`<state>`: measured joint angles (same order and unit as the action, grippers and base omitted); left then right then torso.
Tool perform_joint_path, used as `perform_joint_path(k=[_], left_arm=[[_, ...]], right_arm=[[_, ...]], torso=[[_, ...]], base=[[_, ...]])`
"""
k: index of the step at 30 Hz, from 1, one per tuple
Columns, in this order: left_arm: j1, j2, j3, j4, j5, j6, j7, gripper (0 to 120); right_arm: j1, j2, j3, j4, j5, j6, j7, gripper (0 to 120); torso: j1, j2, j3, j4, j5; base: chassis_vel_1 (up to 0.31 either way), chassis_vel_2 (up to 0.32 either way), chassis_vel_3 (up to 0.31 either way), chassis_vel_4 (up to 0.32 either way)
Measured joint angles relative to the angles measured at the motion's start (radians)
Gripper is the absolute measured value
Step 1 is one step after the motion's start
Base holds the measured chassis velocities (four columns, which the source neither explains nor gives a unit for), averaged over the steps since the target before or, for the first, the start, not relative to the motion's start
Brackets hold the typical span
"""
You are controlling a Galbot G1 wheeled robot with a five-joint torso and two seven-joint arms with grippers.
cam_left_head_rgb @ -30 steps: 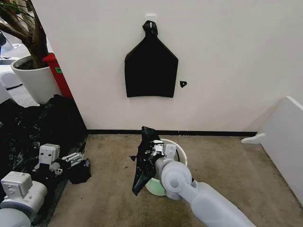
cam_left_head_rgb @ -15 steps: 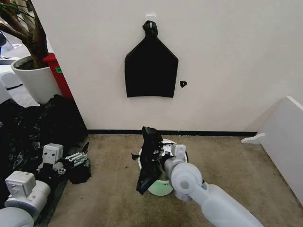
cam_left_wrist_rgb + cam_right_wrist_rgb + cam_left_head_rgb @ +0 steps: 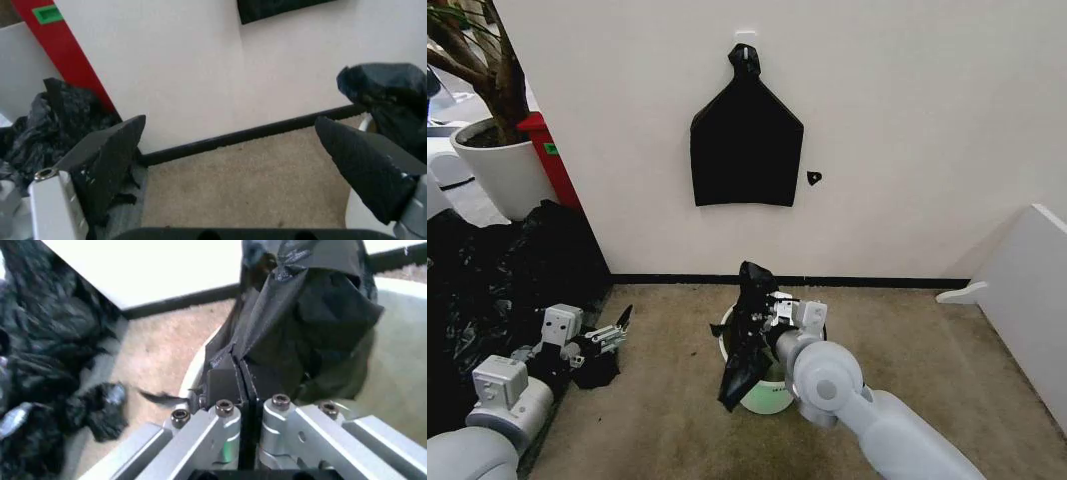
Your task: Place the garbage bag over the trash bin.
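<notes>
Over the last second the right gripper (image 3: 772,314) had carried the garbage bag (image 3: 749,335) a little toward 1 o'clock, so that the bag's bunched top came over the rim of the trash bin (image 3: 762,392), and the left gripper (image 3: 613,330) had crept toward 3 o'clock, off the dark heap. The white wall (image 3: 907,130) filled the upper part of the head view, with a flat black bundle (image 3: 746,142) hung on it at 12 o'clock from the bin. A heap of black plastic sheeting (image 3: 497,275) lay on the carpet (image 3: 907,360) at 9 o'clock, with a large white plant pot (image 3: 497,165) at 10 o'clock beyond it. The trash bin stood upright on the carpet near the black baseboard (image 3: 867,282). The garbage bag hung crumpled down the bin's 9 o'clock side, its top above the rim and its tail reaching toward the floor outside the bin. The right gripper was clamped on the bag's upper part, its pads (image 3: 225,384) pressed together on the plastic. The left gripper hovered high at 9 o'clock from the bin, well apart from it, its fingers (image 3: 110,160) spread wide and holding nothing.
</notes>
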<state>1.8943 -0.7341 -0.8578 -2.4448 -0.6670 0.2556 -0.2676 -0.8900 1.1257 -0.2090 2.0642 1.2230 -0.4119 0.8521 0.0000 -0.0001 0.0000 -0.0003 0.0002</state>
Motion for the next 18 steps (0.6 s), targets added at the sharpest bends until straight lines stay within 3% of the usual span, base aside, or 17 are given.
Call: perform_joint_path(k=[4,7,9,14,18], left_arm=[[-0.009,0.012,0.034,0.013,0.016,0.0,0.008,100],[-0.042,0.057,0.114,0.047,0.027,-0.002,0.007,100],[-0.084,0.106,0.215,0.087,0.032,-0.005,-0.004,100],[-0.148,0.148,0.322,0.127,0.037,-0.01,-0.012,100],[-0.179,0.154,0.367,0.137,0.036,-0.01,-0.014,100]], right_arm=[[0.026,-0.001,0.004,0.019,0.064,-0.001,0.005,0],[0.058,-0.014,-0.026,0.027,0.088,-0.011,-0.011,0],[0.076,-0.016,-0.063,0.015,0.084,-0.019,-0.033,0],[0.09,0.001,-0.09,-0.032,0.02,-0.019,-0.096,0],[0.121,0.029,-0.089,-0.052,0.057,-0.019,-0.079,0]], torso=[[0.0,0.0,0.0,0.0005,-0.0001],[0.0,0.0,0.0,0.0003,-0.0002],[0.0,0.0,0.0,0.0001,-0.0006],[0.0,0.0,0.0,-0.0001,-0.0004],[0.0,0.0,0.0,0.0003,-0.0001]], base=[[0.0,0.0,0.0,0.0],[0.0,0.0,0.0,0.0],[0.0,0.0,0.0,0.0],[0.0,0.0,0.0,0.0],[0.0,0.0,0.0,0.0]])
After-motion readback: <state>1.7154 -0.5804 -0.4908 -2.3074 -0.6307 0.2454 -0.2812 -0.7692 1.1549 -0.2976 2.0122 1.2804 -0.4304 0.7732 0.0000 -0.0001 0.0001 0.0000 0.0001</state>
